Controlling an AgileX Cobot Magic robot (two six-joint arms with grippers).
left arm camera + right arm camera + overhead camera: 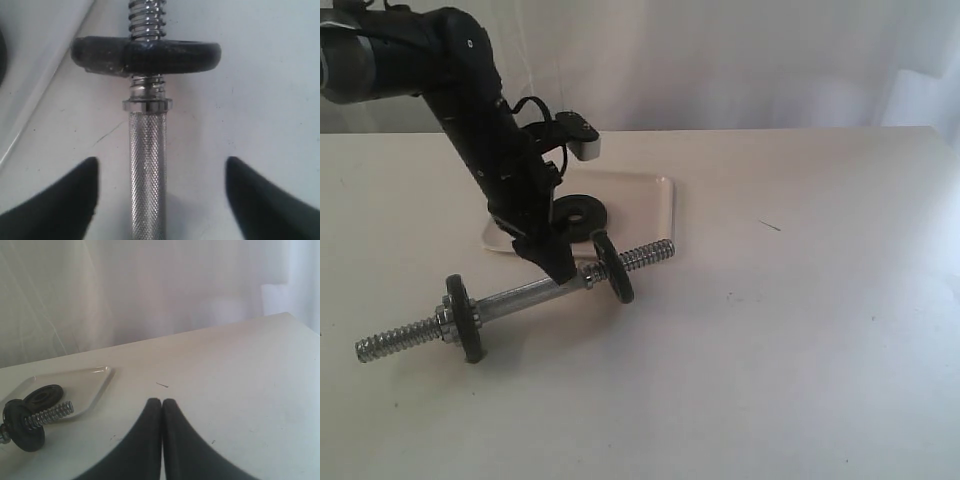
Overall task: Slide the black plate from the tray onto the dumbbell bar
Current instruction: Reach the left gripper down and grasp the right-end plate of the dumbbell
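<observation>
Dumbbell bar (515, 297): chrome rod lying on the white table (800, 330), set at a slant, left end nearest the viewer.
- Left threaded end (395, 342): coarse thread, bare, held off the table by the discs.
- Left disc (470, 320): small, black, standing on edge on the bar, with a silver collar nut (445, 322) on its outer side.
- Left arm (470, 110): black, reaching down from the upper left to the bar's middle.
- Left claw (563, 270) (161, 160): wide open, astride the bar's knurled middle, one finger (60, 205) on each side with a clear gap to the metal; nothing held.
- Right disc (614, 267) (150, 55): black, on edge on the bar's thread, just right of the left claw, a collar below it in the wrist view.
- Right threaded end (648, 254): bare thread beyond that disc.
- Black plate (578, 212) (44, 396): flat in the tray, just behind the bar's right disc; contact with that disc unclear.
- Tray (655, 205) (90, 382): cream, shallow, behind the bar, near rim close to the right threaded end.
- Right claw (161, 401): fingers pressed together, empty, well to the right of the bar.
</observation>
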